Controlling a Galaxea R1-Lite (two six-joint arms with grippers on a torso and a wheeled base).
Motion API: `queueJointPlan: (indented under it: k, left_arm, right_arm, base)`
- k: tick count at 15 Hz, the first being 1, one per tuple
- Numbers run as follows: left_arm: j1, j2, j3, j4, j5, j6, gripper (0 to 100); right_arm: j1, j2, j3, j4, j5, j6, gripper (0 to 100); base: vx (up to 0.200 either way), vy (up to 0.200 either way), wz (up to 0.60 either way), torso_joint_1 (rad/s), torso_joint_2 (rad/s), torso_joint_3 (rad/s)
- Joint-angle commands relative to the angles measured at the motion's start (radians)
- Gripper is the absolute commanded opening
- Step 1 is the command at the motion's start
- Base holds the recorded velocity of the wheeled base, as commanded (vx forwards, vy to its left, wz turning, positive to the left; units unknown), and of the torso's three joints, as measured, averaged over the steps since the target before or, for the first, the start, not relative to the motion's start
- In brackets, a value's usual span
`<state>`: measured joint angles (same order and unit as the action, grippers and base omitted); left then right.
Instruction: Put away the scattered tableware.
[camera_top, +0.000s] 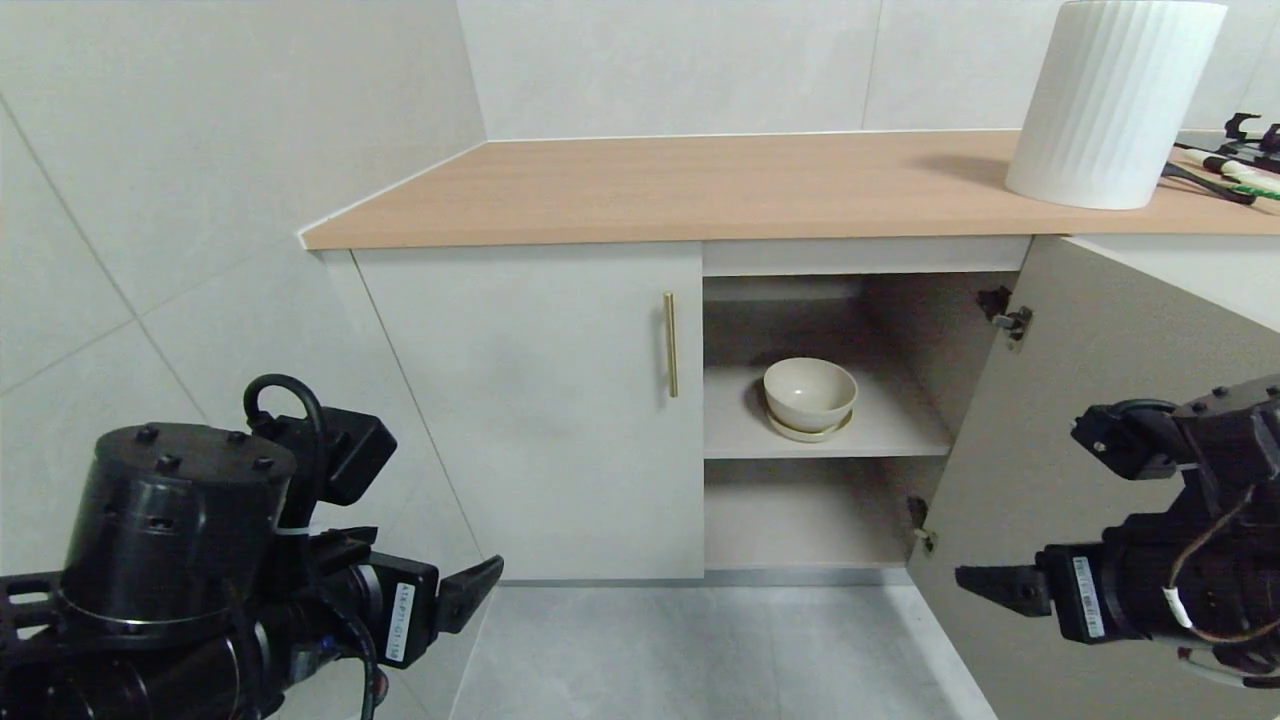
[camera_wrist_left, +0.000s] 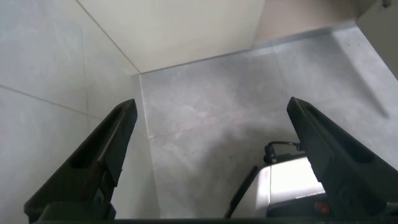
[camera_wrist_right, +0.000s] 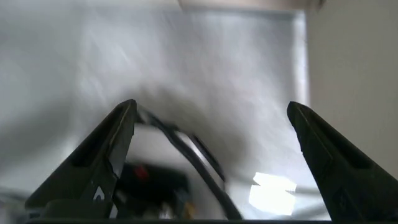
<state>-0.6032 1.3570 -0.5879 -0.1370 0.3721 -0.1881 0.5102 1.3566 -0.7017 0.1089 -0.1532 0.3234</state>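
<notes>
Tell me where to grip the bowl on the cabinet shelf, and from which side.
Probably the near rim of the bowl, one finger inside and one outside, coming in through the cabinet's open front. It stands upright, mouth up, on a small plate on the shelf. The countertop covers it from above, and the closed door blocks the left.

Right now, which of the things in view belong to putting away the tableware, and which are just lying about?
Job: bowl on a saucer on the cupboard shelf; open door; left gripper and right gripper, both open and empty.
Lying about: white ribbed canister on the counter; small items at its right end, too cut off to identify.
</notes>
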Motion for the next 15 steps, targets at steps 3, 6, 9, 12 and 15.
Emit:
queueJointPlan:
  k: [3,6,9,12,15]
  left_arm:
    - [0.000,0.001,0.000,-0.001,0.001,0.009,100]
    - [0.000,-0.001,0.002,-0.001,0.002,0.009,100]
    - [0.000,-0.001,0.003,-0.001,0.004,0.016,100]
    - [0.000,-0.001,0.005,-0.001,0.016,0.024,100]
    - [0.000,-0.001,0.005,-0.001,0.016,0.024,100]
  right_arm:
    - [0.001,-0.126,-0.090,0.207,0.001,-0.032,100]
    - [0.001,-0.177,-0.102,0.278,0.001,-0.081,100]
    - [0.016,-0.229,-0.137,0.508,0.001,-0.190,100]
    - [0.050,-0.275,-0.142,0.643,-0.002,-0.262,100]
    - [0.071,-0.303,-0.144,0.745,-0.002,-0.316,100]
  base:
    - [0.000,0.000,0.00,0.000,0.00,0.000]
    - [0.000,0.000,0.00,0.000,0.00,0.000]
    - [0.000,-0.133,0.00,0.002,0.00,0.002]
    - [0.000,-0.200,0.00,0.006,0.00,0.001]
    - [0.000,-0.200,0.00,0.002,0.00,0.004]
